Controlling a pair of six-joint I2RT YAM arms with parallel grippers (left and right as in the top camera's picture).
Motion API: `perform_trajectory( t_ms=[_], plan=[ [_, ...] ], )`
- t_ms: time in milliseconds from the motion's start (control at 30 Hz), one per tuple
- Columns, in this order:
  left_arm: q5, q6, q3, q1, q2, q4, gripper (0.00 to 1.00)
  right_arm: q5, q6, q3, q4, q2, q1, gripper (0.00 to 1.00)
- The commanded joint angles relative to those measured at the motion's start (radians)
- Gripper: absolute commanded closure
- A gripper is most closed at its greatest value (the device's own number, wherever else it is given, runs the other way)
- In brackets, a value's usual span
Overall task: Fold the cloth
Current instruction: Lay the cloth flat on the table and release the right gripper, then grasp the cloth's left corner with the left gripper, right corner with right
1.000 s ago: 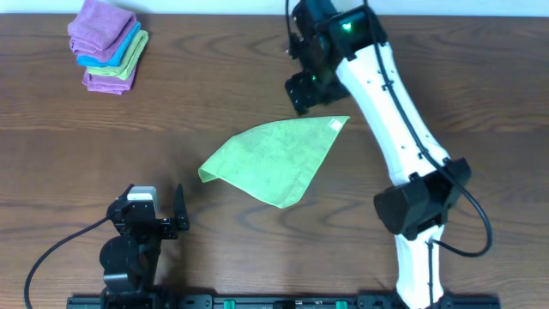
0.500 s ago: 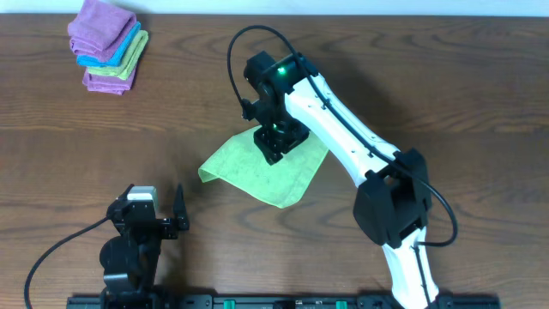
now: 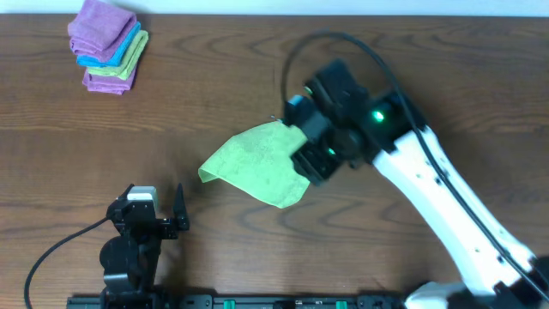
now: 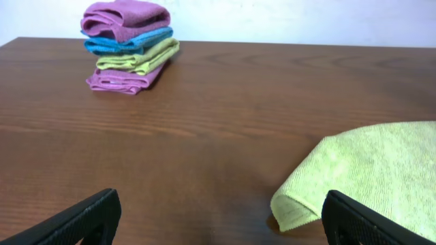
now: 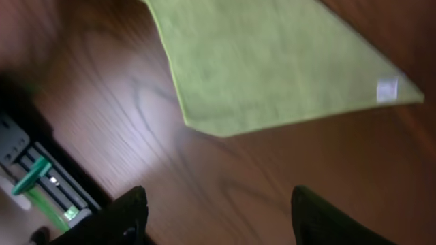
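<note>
The cloth [image 3: 253, 163] is lime green and lies mid-table in a rough triangle, its left corner curled up. In the left wrist view the cloth [image 4: 371, 170] lies at the right, its rolled corner just inside the right finger. My left gripper [image 4: 225, 221] rests low near the front edge, open, nothing between its fingers; overhead the left gripper [image 3: 156, 202] sits left of and nearer than the cloth. My right gripper [image 3: 310, 159] hovers above the cloth's right part and hides that corner. In the blurred right wrist view the right gripper [image 5: 225, 218] is open over bare wood, the cloth [image 5: 272, 61] beyond it.
A stack of folded purple, blue and green cloths [image 3: 107, 45] sits at the far left corner; the same stack [image 4: 129, 44] shows far off in the left wrist view. The table's front rail [image 5: 34, 180] lies along the near edge.
The right arm swung from the cloth's far right corner across its middle, then back over its right side. The cloth's outline and the left arm look unchanged.
</note>
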State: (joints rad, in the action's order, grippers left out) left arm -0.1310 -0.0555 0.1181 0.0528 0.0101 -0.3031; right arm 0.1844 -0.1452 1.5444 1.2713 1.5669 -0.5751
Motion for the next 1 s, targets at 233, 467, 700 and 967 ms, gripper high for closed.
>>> perform_trajectory(
  t_ms=[233,467,700,967],
  plan=[
    [0.003,0.003,-0.024,0.006,-0.006,-0.007,0.05,0.242,0.081,-0.335,-0.13,0.015,0.005,0.35],
    [0.036,-0.02,-0.024,0.007,-0.006,-0.001,0.05,0.303,0.08,-0.364,-0.124,0.015,0.005,0.34],
    [0.086,-0.027,-0.024,0.007,-0.006,-0.008,0.05,0.321,0.08,-0.364,-0.109,0.015,0.005,0.35],
    [0.037,0.004,-0.024,0.006,-0.006,-0.005,0.05,0.321,0.081,-0.364,-0.108,0.015,0.004,0.36]
  ],
)
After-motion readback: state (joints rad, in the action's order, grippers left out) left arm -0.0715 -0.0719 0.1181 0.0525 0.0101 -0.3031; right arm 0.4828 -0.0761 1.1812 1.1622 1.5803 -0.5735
